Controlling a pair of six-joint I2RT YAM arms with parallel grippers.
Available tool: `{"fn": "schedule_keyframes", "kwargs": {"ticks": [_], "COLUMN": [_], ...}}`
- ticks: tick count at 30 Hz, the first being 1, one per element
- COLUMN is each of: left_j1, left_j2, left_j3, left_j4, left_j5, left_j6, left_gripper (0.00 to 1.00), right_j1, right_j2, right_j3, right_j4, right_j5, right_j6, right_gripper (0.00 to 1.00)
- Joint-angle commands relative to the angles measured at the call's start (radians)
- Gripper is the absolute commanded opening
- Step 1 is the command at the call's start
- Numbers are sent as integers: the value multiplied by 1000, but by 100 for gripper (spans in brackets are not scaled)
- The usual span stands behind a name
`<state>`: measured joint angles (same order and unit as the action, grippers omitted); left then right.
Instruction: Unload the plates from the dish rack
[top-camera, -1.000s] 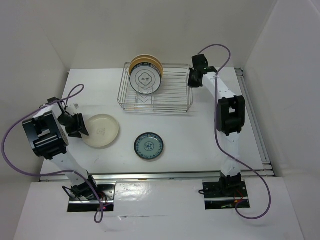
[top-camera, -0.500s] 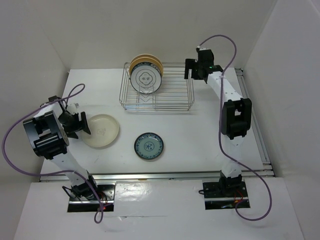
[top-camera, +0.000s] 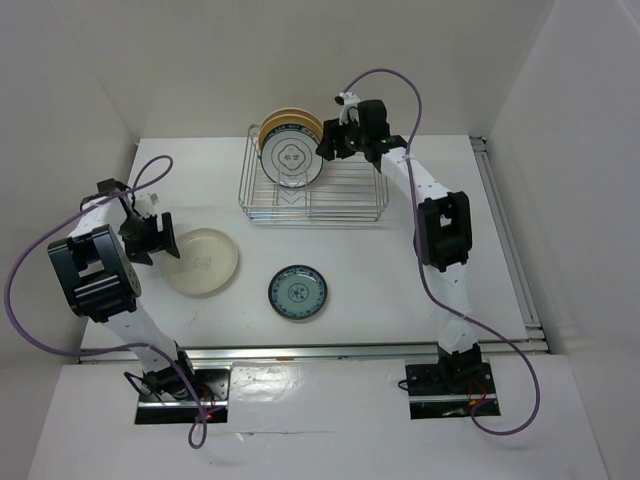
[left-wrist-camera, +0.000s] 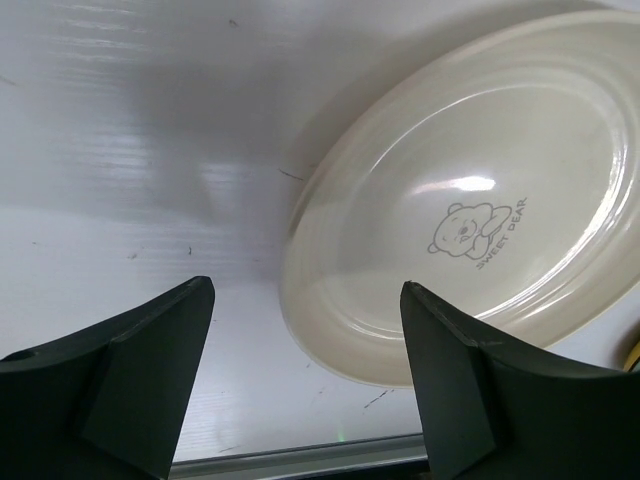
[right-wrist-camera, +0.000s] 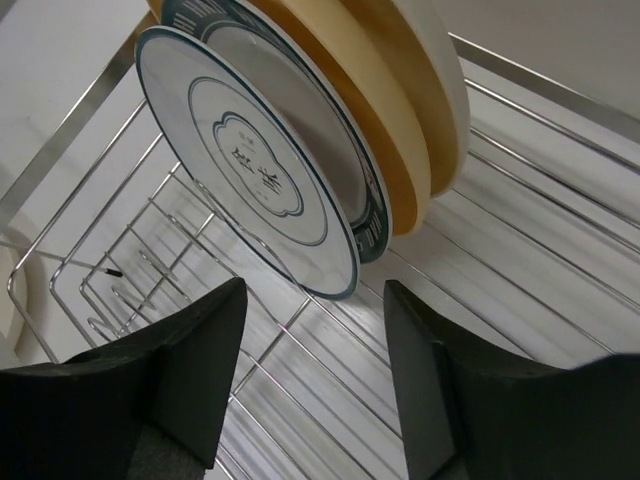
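Remaining plates stand on edge at the left end of the dish rack (top-camera: 345, 190). At the front is the white ringed plate (right-wrist-camera: 250, 170), a dark-rimmed plate (right-wrist-camera: 372, 225) is tight behind it, then a tan plate (right-wrist-camera: 340, 110) and a cream plate (right-wrist-camera: 430, 70) at the back, so I count four. Two are already out, flat on the table (top-camera: 400, 280): the bear-print cream plate (left-wrist-camera: 470, 190) sits near-left of the rack, and the blue-patterned plate (top-camera: 297, 293) is straight in front of the rack, well apart from it. What's changed: the left claw (left-wrist-camera: 305, 290) has gone from half closed to fingers wide apart at the outer rim of the bear-print plate and grips nothing, so I read that drop-off as done. The right claw (right-wrist-camera: 312, 290) was closed at the rack's right end a second ago. It has swung along the rack to just right of the stack, and its fingers are apart and empty, pointed at the lower edge of the ringed plate, not touching it yet. My read is that the next pick is the front plate. Gaps between plates look thin, so there's a risk of snagging the dark-rimmed one behind.
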<state>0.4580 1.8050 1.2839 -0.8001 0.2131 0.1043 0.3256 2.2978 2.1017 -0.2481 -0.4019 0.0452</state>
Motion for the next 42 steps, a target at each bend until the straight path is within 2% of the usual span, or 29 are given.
{"fn": "schedule_keyframes", "kwargs": {"ticks": [1,4,15,20,21,23,24,25,32,37,42], "left_j1": [-4,-4,-13,-13,-13,-13,-13,-13,-13,-13,-13], "left_j2": [-35,-26,-6,-15,-25,-26,-26,-26,-6,-15,-35], "left_j3": [29,29,29,29,19,18,18,18,37,28,9], "left_j4": [-14,-14,-33,-33,-33,-33,-24,-24,-34,-34,-24], "left_j5": [-8,-18,-18,-18,-18,-18,-18,-18,2,2,2], "left_j6": [6,6,6,6,6,6,6,6,6,6,15], "left_gripper": [89,89,88,88,88,88,88,88,88,88,88], "right_j1": [-10,0,0,0,0,0,0,0,0,0,0], "right_j2": [26,66,167,164,152,123,111,111,108,0,-101], "right_j3": [14,44,72,92,52,0,-18,-19,29,-34,-71], "right_j4": [122,144,222,188,188,243,257,257,199,221,231], "right_j5": [-101,-141,-127,-153,-163,-163,-163,-163,-181,-170,-92], "right_j6": [1,11,94,104,104,104,104,104,104,84,71], "right_gripper": [63,53,52,49,49,43,32,27,1,0,0]}}
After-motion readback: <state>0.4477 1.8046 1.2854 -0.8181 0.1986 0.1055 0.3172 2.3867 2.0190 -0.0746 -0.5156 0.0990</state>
